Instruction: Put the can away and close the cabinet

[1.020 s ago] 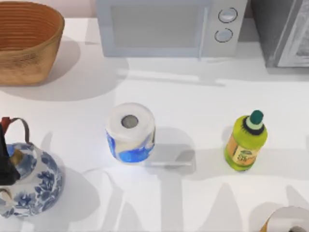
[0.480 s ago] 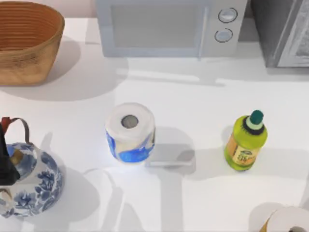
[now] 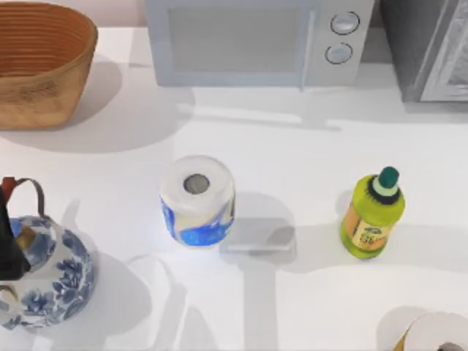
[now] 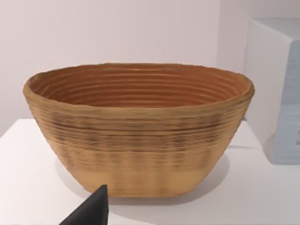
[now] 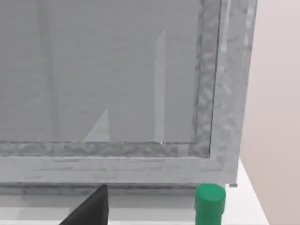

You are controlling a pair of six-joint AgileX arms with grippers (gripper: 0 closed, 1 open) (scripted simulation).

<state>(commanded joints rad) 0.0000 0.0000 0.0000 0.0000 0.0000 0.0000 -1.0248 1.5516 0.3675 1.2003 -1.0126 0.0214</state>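
A woven wicker basket (image 3: 40, 62) sits upper left on the white counter (image 3: 292, 153); a blue-wrapped paper roll (image 3: 197, 201) centre; a green bottle (image 3: 371, 214) right; the grey cabinet (image 3: 428, 47) upper right. Both hands are empty.

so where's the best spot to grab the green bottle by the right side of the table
Take the green bottle around its wide yellow-green body, below the narrow dark green cap, coming in level from the side. It stands upright with bare table around it, so a side approach looks unobstructed. The cap is probably too small for a secure hold.
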